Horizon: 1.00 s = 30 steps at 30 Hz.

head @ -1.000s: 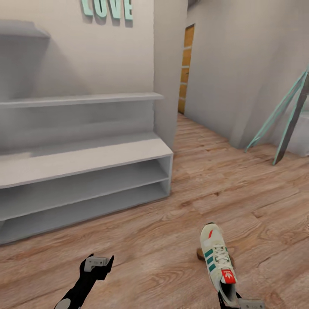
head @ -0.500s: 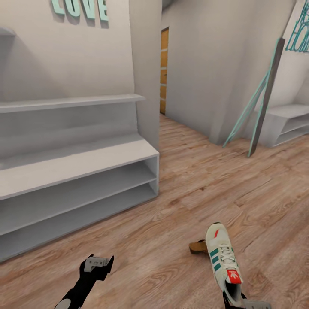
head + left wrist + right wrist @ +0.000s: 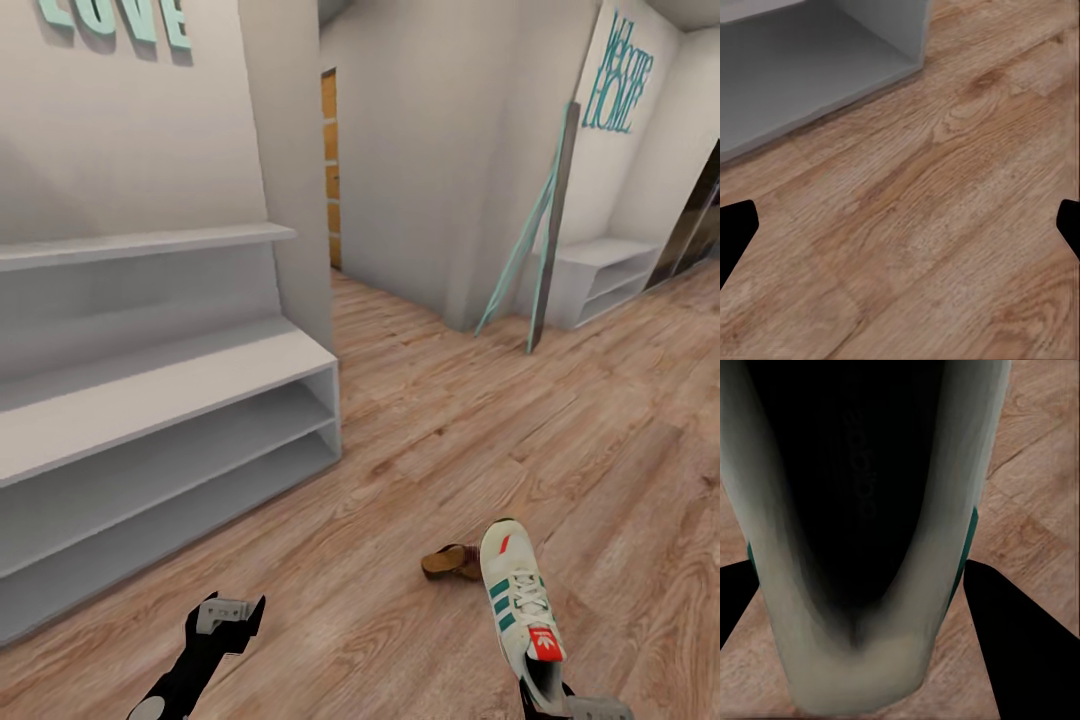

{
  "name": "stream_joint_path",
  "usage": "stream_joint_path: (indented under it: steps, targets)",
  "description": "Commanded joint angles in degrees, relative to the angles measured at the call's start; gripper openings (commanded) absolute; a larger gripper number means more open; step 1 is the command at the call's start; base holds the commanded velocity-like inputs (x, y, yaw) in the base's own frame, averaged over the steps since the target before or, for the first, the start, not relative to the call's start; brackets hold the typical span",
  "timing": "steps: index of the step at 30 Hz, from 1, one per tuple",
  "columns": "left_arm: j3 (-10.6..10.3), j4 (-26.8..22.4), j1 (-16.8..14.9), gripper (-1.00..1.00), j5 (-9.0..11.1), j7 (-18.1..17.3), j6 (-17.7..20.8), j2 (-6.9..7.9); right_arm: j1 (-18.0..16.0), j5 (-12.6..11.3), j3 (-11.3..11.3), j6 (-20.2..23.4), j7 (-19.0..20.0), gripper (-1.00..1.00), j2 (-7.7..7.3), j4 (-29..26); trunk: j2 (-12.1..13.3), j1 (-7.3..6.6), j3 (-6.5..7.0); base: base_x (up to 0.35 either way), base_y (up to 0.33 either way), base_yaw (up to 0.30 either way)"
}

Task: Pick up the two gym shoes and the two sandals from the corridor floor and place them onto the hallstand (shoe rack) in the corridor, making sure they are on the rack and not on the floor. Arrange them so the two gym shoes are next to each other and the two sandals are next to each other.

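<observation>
My right gripper (image 3: 545, 700) is shut on the heel of a white gym shoe (image 3: 515, 600) with green stripes, held toe-forward above the corridor floor (image 3: 420, 450). In the right wrist view the gym shoe's dark opening (image 3: 855, 510) sits between the two black fingers (image 3: 1020, 645). One brown sandal (image 3: 452, 562) lies on the floor just left of the shoe's toe, partly hidden by it. The pale-grey hallstand (image 3: 150, 390) with teal LOVE letters (image 3: 110, 20) stands at the left, its shelves bare. My left gripper (image 3: 228, 612) hangs open over the planks near the hallstand's corner (image 3: 832, 67).
A teal and grey frame (image 3: 540, 250) leans on the far wall. A second white bench (image 3: 600, 275) stands under "Welcome HOME" lettering at the back right. An orange doorway (image 3: 330, 170) opens behind the hallstand. Open wood floor stretches to the right.
The whole view has swung right, so the hallstand slid left and the second bench came into sight. More of the sandal shows. Both arms keep their pose, the shoe still held.
</observation>
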Motion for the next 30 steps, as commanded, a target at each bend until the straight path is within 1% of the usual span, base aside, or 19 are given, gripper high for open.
stream_joint_path:
  steps: [1,30]
  targets:
    - [0.2,0.0,0.0,1.00,0.1,-0.4,-0.1,-0.02,0.0,0.2,-0.1,-0.2,0.2,-1.00,0.03,0.0,0.0,-0.01,-0.01,0.000,0.003,-0.300]
    - [0.3,0.0,0.0,1.00,0.1,-0.4,-0.1,0.18,0.0,0.2,-0.1,-0.2,0.2,-1.00,0.03,0.0,0.0,-0.01,0.91,0.008,0.005,-0.300]
